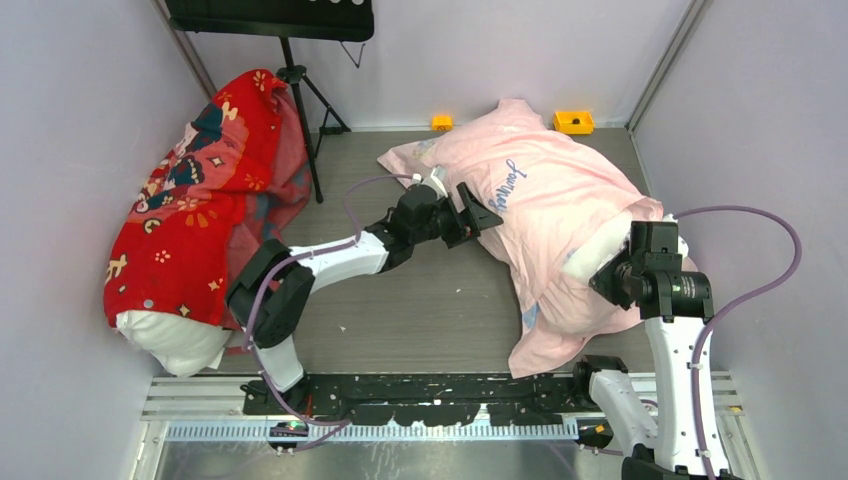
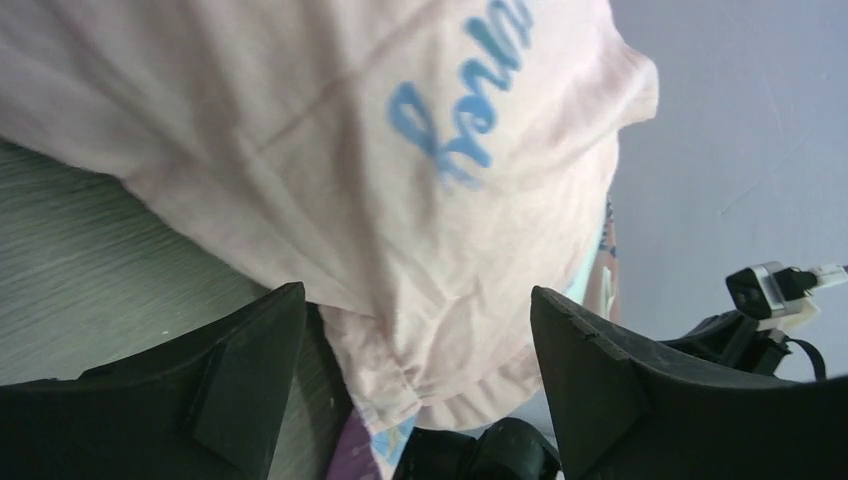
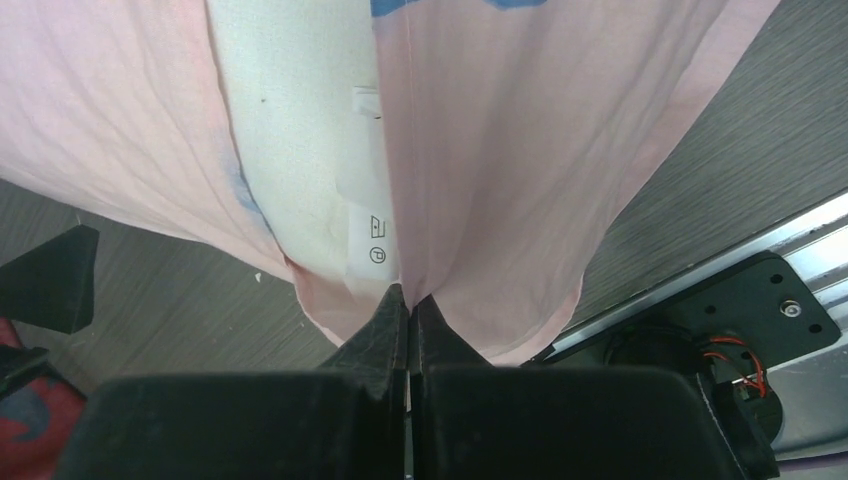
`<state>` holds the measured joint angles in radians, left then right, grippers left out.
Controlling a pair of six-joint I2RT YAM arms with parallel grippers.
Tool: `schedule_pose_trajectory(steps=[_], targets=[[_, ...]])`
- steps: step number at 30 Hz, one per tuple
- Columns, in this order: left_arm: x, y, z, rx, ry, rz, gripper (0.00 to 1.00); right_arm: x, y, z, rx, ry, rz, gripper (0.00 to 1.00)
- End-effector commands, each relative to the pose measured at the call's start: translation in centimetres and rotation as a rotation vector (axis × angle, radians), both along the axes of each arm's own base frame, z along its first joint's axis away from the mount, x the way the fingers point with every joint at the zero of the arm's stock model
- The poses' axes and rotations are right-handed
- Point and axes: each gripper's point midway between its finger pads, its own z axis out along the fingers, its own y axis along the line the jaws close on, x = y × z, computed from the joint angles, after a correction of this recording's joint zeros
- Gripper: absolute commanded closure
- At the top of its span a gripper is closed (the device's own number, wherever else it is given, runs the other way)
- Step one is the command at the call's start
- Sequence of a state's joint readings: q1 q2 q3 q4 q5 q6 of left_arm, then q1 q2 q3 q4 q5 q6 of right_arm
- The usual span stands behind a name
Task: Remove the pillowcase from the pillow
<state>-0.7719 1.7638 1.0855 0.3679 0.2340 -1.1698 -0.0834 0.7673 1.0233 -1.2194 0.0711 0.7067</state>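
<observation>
The pale pink pillowcase (image 1: pixel 540 200) with blue cursive lettering lies across the right half of the table, still around the white pillow (image 1: pixel 597 252), which shows through its open near end. My right gripper (image 3: pixel 408 296) is shut on the pillowcase's edge (image 3: pixel 500 180) beside the pillow's white care label (image 3: pixel 368 235); the pillow (image 3: pixel 290 130) bulges between the pink folds. My left gripper (image 1: pixel 478 212) is open at the case's left side. In the left wrist view the pink fabric (image 2: pixel 350 150) fills the gap between the two black fingers (image 2: pixel 240 370) without being pinched.
A second white pillow in a red cartoon-patterned case (image 1: pixel 200 200) lies along the left wall. A black tripod (image 1: pixel 300 110) stands at the back left. Two small yellow blocks (image 1: pixel 573 121) sit by the back wall. The black rail (image 1: pixel 430 395) runs along the near edge.
</observation>
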Motion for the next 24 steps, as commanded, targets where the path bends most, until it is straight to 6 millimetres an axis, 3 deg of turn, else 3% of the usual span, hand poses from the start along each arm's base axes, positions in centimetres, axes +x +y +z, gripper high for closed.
schedule_pose_trajectory(steps=[1, 6, 11, 12, 14, 18, 21, 24], targets=[[0.0, -1.3, 3.2, 0.025, -0.058, 0.001, 0.17, 0.6, 1.5, 1.1, 0.063, -0.053, 0.061, 1.00], [0.7, -2.5, 1.9, 0.032, -0.019, 0.007, 0.30, 1.0, 1.7, 1.4, 0.077, -0.077, 0.064, 1.00], [1.2, -3.9, 1.9, 0.011, -0.042, -0.039, 0.91, 1.4, 2.4, 1.6, 0.108, -0.094, 0.087, 1.00], [1.4, -3.7, 1.9, 0.011, -0.047, -0.039, 0.99, 1.5, 2.7, 1.6, 0.125, -0.098, 0.101, 1.00], [1.9, -2.5, 2.0, 0.016, -0.051, -0.013, 1.00, 2.0, 3.6, 1.6, 0.162, -0.115, 0.134, 1.00], [3.2, 2.3, 2.2, 0.052, -0.044, 0.057, 1.00, 3.2, 6.0, 0.3, 0.295, -0.101, 0.210, 1.00], [2.6, 6.2, 2.4, 0.084, -0.044, 0.073, 1.00, 5.3, 9.1, -0.5, 0.427, -0.092, 0.304, 1.00], [1.2, 10.1, 1.9, 0.129, -0.072, 0.132, 1.00, 6.7, 12.6, -1.0, 0.341, -0.065, 0.406, 1.00]])
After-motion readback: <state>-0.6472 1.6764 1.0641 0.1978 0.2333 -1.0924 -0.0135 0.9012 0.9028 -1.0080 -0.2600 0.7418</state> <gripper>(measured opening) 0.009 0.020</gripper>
